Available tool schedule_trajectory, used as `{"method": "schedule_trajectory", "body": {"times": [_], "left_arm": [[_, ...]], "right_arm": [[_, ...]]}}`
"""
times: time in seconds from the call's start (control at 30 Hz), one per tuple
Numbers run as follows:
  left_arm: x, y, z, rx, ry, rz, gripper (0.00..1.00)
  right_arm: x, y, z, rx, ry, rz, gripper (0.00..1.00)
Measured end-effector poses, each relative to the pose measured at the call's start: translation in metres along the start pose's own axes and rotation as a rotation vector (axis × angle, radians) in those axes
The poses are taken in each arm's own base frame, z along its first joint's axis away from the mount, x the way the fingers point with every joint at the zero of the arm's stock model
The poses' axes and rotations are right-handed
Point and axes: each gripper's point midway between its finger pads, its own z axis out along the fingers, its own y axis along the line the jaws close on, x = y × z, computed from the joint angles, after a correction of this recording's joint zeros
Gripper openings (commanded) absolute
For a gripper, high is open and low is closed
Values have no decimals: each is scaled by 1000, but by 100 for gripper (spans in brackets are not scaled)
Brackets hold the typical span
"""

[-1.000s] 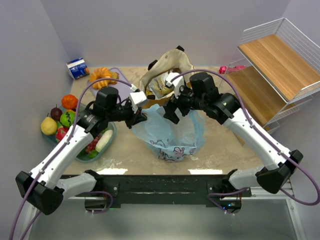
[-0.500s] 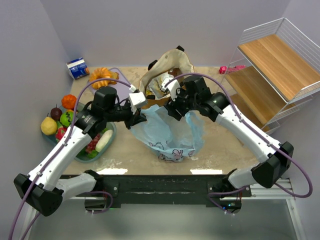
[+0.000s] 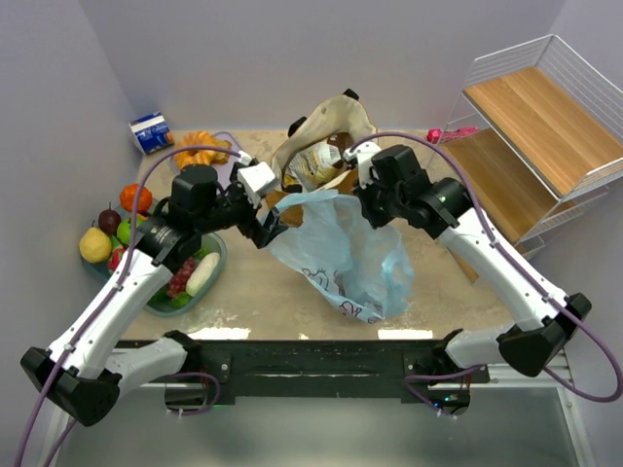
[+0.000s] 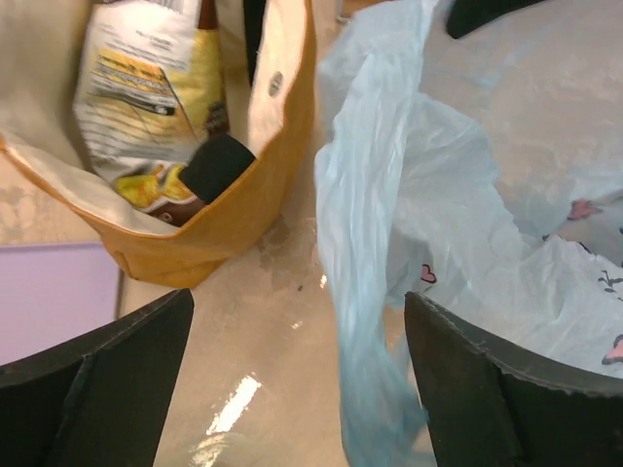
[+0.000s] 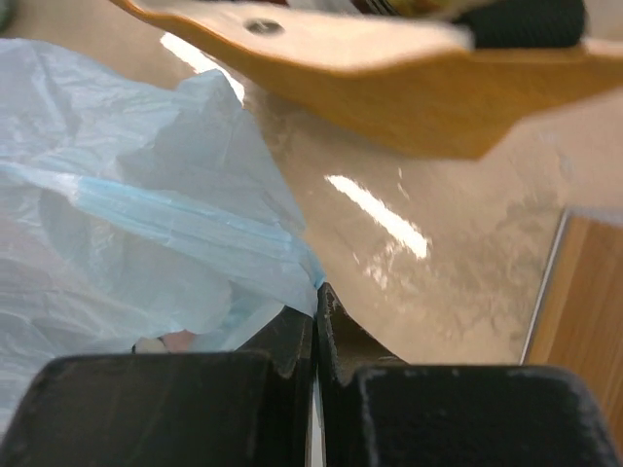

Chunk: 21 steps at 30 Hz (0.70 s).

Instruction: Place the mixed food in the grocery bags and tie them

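1. At the far left the fruit lies in the teal tub, in neither bag: yellow pear [image 3: 94, 245], dark plum [image 3: 109, 220], green apple [image 3: 131, 231] and orange [image 3: 135, 197]. All of it sits at the left end of the teal tub [image 3: 220, 261].
2. The left gripper [image 3: 270, 227] stands wide open and holds nothing. In its wrist view a hanging fold of the blue plastic bag [image 3: 346, 258] runs between its fingers [image 4: 107, 379], apparently touching neither.
3. That bag is drawn up at its top right and sags toward the near edge. Whether anything is inside it cannot be told.
4. Behind it the tan tote [image 3: 341, 117] stands open, with snack packets [image 4: 146, 88] inside.
5. The right gripper [image 5: 314, 309] is fully closed, pinching the blue bag's thin edge.
6. The step in hand looks like opening the blue bag so the fruit can go in. The next move likely calls for the left jaws to close on the fold between them. The two arms should then ease apart gently, since the film looks easy to tear.
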Motion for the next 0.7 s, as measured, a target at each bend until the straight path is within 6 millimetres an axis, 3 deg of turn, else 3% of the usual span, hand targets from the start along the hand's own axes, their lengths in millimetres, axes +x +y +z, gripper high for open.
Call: {"method": "schedule_trajectory", "body": {"times": [0.1, 0.23, 0.33, 0.4, 0.47, 0.53, 0.63, 0.7], "left_arm": [[-20, 5, -15, -57, -79, 14, 100], [-55, 10, -49, -158, -229, 27, 100], [-59, 29, -62, -272, -253, -24, 100], [-42, 62, -62, -381, -208, -102, 100], [-11, 102, -63, -498, -146, -211, 100], [40, 143, -68, -636, -51, -356, 100], [106, 174, -83, -788, 65, -543, 100], [127, 186, -94, -876, 109, -601, 100]], "right_arm": [[14, -13, -15, 97, 40, 87, 0], [32, -34, -22, 249, 106, 173, 0], [38, -41, -19, 303, 128, 208, 0], [38, -42, -17, 318, 129, 221, 0], [38, -42, -17, 322, 126, 234, 0], [37, -42, -17, 324, 122, 241, 0], [36, -41, -15, 319, 116, 252, 0], [35, -40, -14, 312, 112, 257, 0]]}}
